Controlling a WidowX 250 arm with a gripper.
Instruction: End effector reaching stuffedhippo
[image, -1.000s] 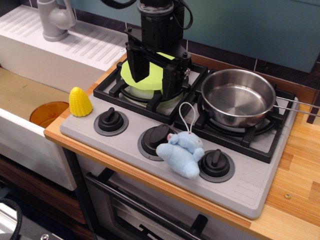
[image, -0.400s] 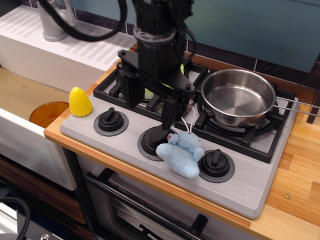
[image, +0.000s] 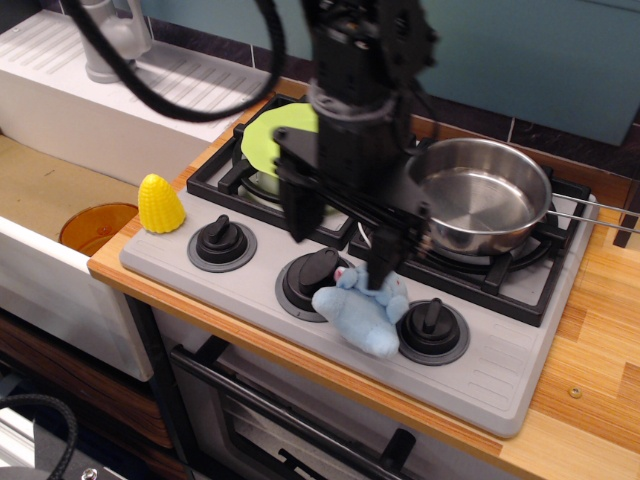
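A grey toy stove (image: 480, 380) with black burner grates sits on a wooden counter (image: 590, 400), and the black end effector (image: 340, 262) hangs low over its middle. Its two long fingers stand wide apart and grip nothing: the left one hangs above the centre knob (image: 310, 275), the right one comes down at the top of the stuffedhippo (image: 362, 312). A steel pan (image: 480, 195) rests on the far right burner, a lime green plate (image: 275, 140) on the far left one. The light blue stuffedhippo lies on the near panel between the centre and right knob (image: 432, 325). A yellow corn (image: 160, 204) stands at the stove's left end.
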